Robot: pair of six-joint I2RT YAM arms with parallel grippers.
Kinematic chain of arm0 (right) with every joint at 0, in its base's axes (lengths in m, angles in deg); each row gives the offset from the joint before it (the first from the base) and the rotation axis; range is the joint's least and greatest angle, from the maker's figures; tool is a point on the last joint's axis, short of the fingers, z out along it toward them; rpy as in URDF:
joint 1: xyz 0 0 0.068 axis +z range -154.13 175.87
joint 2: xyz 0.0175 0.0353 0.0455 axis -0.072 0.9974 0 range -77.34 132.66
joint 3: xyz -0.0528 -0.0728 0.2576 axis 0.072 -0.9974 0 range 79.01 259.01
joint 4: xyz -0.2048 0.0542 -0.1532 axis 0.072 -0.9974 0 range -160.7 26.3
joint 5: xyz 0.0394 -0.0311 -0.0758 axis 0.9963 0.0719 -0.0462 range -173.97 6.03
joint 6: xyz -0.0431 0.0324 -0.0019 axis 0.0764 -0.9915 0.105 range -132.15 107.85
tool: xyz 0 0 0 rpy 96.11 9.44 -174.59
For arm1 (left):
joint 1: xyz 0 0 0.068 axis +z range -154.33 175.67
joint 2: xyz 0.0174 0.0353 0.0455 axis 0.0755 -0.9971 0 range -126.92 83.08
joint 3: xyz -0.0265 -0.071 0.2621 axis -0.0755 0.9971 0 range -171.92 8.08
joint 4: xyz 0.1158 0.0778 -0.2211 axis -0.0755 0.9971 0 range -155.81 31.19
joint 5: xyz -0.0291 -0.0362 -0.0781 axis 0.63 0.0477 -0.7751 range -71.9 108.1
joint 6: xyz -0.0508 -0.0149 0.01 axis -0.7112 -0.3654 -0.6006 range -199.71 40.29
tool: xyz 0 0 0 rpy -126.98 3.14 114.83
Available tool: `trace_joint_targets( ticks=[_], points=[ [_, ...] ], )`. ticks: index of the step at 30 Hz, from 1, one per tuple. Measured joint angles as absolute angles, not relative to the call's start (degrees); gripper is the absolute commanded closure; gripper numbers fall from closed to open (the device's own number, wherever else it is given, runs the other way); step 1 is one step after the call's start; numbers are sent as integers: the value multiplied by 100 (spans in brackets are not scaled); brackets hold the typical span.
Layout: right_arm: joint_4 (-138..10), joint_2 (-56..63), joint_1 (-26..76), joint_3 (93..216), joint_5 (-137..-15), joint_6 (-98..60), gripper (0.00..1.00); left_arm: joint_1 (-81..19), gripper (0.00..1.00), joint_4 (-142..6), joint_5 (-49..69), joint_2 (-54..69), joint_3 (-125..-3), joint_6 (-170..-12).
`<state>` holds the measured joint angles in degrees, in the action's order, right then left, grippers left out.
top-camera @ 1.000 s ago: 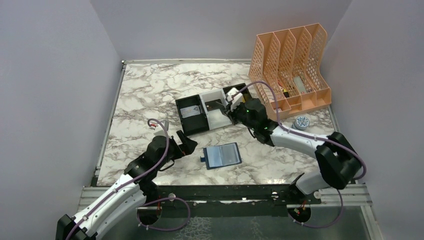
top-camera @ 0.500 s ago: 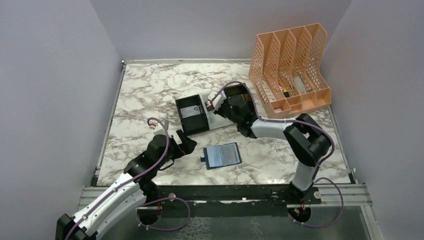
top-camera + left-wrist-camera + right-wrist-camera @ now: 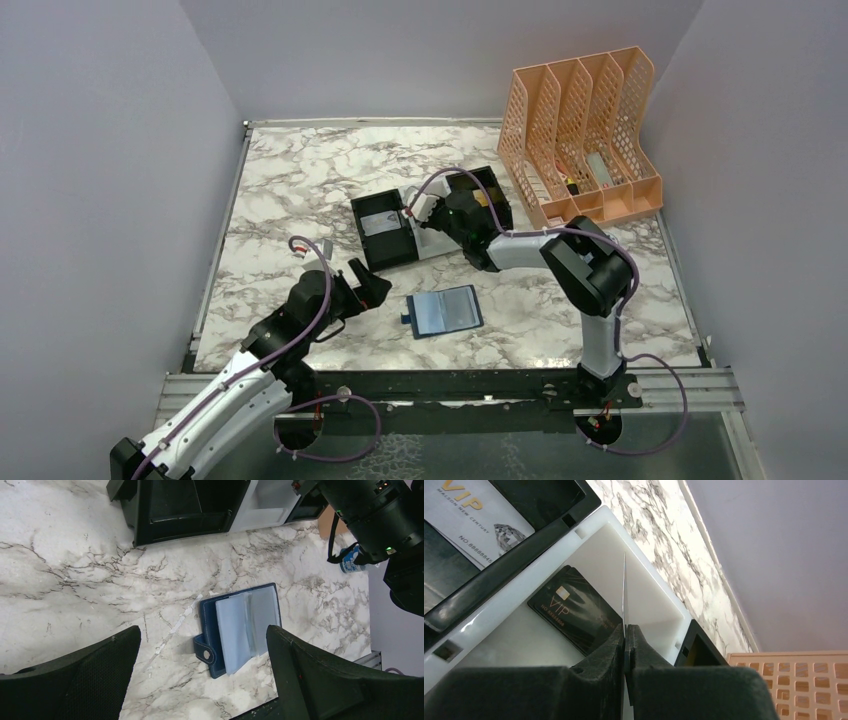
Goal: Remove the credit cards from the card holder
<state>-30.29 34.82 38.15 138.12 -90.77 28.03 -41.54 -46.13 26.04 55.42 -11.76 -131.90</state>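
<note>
Credit cards are thin, light, stiff plastic with a slick face. Lying flat they offer little to take hold of, so the sound grip is a pinch across the faces near one short edge, as the right hand point(image 3: 625, 635) has on one card point(image 3: 624, 590) now. Its fingers are closed on that card's upper end. The card stands upright and edge-on to the wrist camera, so I cannot tell its colour.

It hangs over the white middle compartment of the black-and-white tray point(image 3: 639, 565). A dark VIP card point(image 3: 574, 611) lies flat there, at about 10 o'clock from the fingertips in the wrist view. A silver-grey VIP card point(image 3: 474, 515) rests in the black compartment further along the same line.

In the top view the card holder point(image 3: 445, 311) lies open on the marble worktop point(image 3: 300, 180), at about 6 o'clock from the tray and well apart from the right hand. No card shows in its pale pockets. The left hand point(image 3: 372, 282) is spread wide and holds nothing; the holder sits near it, at about 4 o'clock.

Released from this height, a card may skid or tip — I judge that lowering it first would be safer.
</note>
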Motion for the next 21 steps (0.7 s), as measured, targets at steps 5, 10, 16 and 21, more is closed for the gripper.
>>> trace_joint_targets(
  ticks=[5, 10, 16, 21],
  points=[
    [-2977, 3821, 3815, 14063, -9080, 3120, 96, -4154, 1, -4571, 2609, 5544, -1215, -13190],
    [-3014, 4076, 3815, 14251, -9095, 3352, 94, -4154, 1, -4547, 2609, 5553, -1217, -13190],
    [-3171, 4166, 3815, 14400, -9097, 3478, 91, -4154, 1, -4510, 2611, 5616, -1217, -13190],
    [-3403, 4216, 3815, 14546, -9077, 3594, 91, -4154, 1, -4488, 2613, 5614, -1217, -13190]
  ],
)
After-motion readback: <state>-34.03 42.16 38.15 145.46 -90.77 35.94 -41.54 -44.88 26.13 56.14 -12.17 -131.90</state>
